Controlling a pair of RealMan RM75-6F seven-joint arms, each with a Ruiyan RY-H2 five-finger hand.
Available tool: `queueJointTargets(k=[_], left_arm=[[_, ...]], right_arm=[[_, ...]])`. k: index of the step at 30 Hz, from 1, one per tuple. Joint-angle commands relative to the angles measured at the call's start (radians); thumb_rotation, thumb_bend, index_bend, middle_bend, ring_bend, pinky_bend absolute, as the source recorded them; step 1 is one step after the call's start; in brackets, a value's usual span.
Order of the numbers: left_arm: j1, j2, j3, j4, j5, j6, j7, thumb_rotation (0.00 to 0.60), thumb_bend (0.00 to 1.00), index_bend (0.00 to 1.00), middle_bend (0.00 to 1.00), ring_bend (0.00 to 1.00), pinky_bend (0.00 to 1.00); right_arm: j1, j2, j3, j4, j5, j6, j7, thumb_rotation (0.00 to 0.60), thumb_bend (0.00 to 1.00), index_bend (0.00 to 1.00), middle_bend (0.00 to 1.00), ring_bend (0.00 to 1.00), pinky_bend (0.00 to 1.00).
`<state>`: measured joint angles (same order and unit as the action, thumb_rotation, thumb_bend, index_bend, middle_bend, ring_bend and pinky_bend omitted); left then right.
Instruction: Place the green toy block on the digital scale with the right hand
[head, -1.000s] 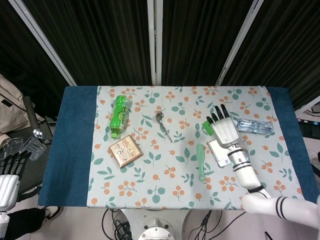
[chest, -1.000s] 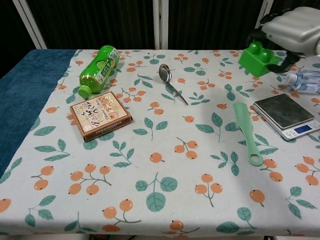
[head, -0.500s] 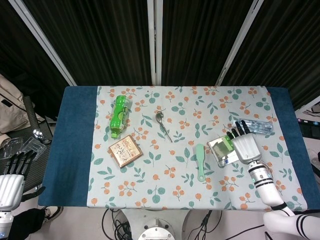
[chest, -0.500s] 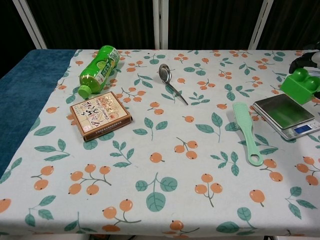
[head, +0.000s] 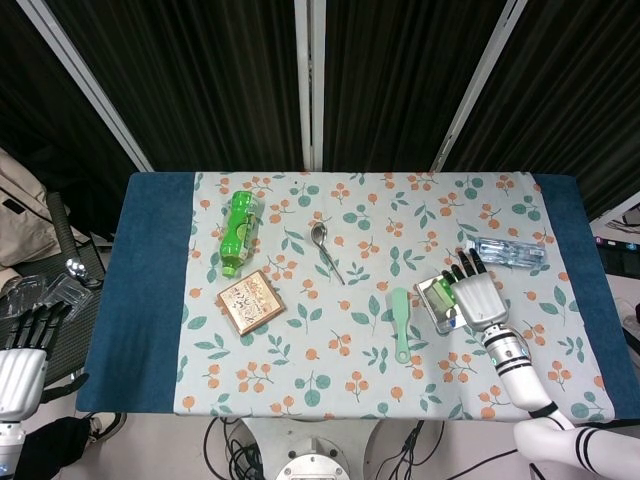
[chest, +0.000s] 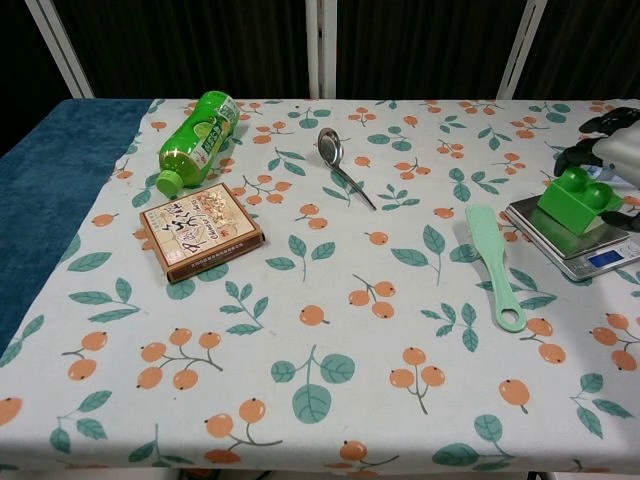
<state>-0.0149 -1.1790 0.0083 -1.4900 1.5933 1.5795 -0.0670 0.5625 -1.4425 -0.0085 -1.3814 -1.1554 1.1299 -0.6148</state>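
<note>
Right hand (head: 479, 298) is gripping the green toy block (chest: 576, 197), which is sitting on the digital scale (chest: 560, 243) platform at the table's right side. Left hand (head: 20, 360) is hanging off the table's left edge, fingers straight and apart, holding nothing. A green spatula (chest: 494, 263) is lying just beside the scale.

Green toy block (chest: 577, 201), studs up, rests tilted on the silver digital scale (chest: 560, 237).
</note>
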Motion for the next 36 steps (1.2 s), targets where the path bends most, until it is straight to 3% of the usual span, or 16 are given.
queueJointTargets(k=[1,7,11,17,23,27,31,36], left_arm=[[0.001,0.0,0.001,0.002,-0.001,0.0,-0.001,0.6,0.05,0.03,0.03,0.0,0.0],[0.002,-0.003,0.002,0.006,0.0,0.001,-0.007,0.6,0.05,0.03,0.03,0.0,0.0],[0.001,-0.003,0.002,0.007,0.002,0.002,-0.007,0.6,0.05,0.03,0.03,0.0,0.0],[0.002,0.001,0.001,0.003,0.002,0.007,-0.007,0.6,0.05,0.03,0.03,0.0,0.0],[0.004,0.006,-0.002,-0.004,0.003,0.014,-0.006,0.6,0.05,0.03,0.03,0.0,0.0],[0.005,0.007,-0.002,-0.011,0.004,0.015,0.002,0.6,0.05,0.03,0.03,0.0,0.0],[0.008,0.014,-0.001,-0.027,0.005,0.019,0.013,0.6,0.05,0.03,0.03,0.0,0.0],[0.006,0.022,-0.003,-0.042,0.005,0.019,0.027,0.6,0.05,0.03,0.03,0.0,0.0]], right_arm=[[0.0,0.006,0.001,-0.012,0.003,-0.013,-0.013,0.6,0.29,0.33,0.37,0.05,0.0],[0.001,0.034,0.011,-0.057,0.027,-0.044,-0.039,0.6,0.22,0.11,0.23,0.0,0.0],[0.001,0.046,0.016,-0.075,0.04,-0.058,-0.051,0.6,0.16,0.02,0.14,0.0,0.0],[-0.009,0.069,0.027,-0.105,0.023,-0.037,-0.036,0.6,0.16,0.0,0.07,0.0,0.0],[-0.08,0.192,0.028,-0.241,-0.081,0.109,0.042,0.6,0.16,0.0,0.03,0.0,0.0],[-0.204,0.294,-0.016,-0.311,-0.218,0.31,0.144,0.6,0.15,0.0,0.0,0.0,0.0],[-0.341,0.326,-0.07,-0.255,-0.297,0.471,0.294,0.6,0.15,0.0,0.0,0.0,0.0],[-0.453,0.255,-0.089,-0.029,-0.328,0.555,0.562,0.6,0.14,0.0,0.0,0.0,0.0]])
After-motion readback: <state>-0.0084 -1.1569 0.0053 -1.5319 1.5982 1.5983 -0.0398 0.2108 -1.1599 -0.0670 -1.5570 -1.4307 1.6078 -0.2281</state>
